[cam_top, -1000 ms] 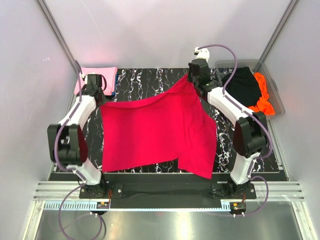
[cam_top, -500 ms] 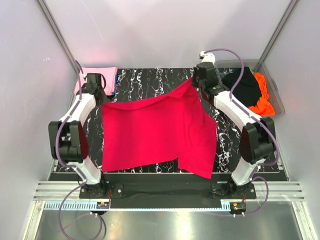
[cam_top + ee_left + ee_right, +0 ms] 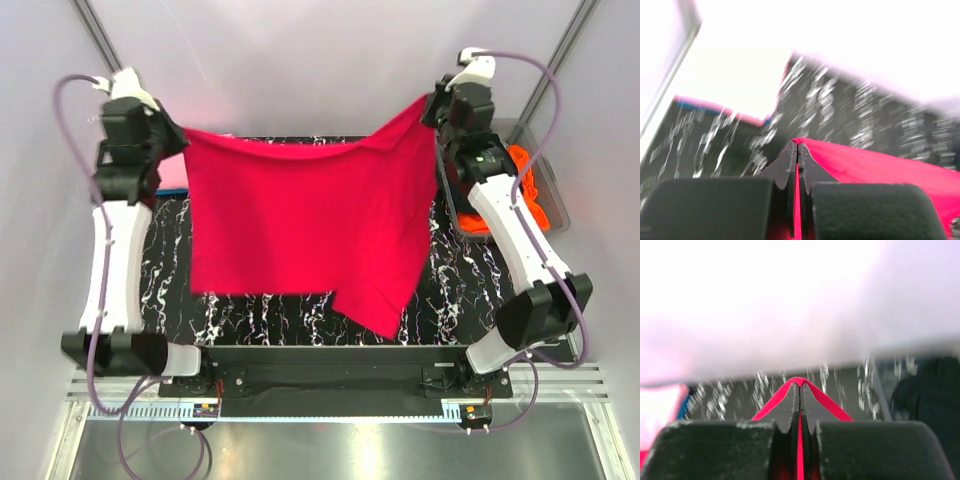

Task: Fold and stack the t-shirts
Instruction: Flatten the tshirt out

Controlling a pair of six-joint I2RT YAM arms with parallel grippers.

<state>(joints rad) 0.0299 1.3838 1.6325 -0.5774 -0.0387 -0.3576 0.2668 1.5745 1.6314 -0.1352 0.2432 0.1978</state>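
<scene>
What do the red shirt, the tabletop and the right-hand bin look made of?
Red t-shirt: soft matte cloth; it drapes and wrinkles where it hangs. Tabletop: black with white veins, marble-look, perhaps printed. Bin: clear, likely plastic, with see-through walls.

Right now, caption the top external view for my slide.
Left claw and right claw hold a crimson-red cloth t-shirt spread aloft.

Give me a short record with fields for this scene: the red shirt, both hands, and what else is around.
shirt: crimson-red cloth t-shirt, spread wide, hanging between both hands
left hand: shut on its top left corner
right hand: shut on its top right corner
table: black marble-patterned top
far right: clear plastic bin holding bright orange cloth
far left: light pink cloth beside left arm
</scene>
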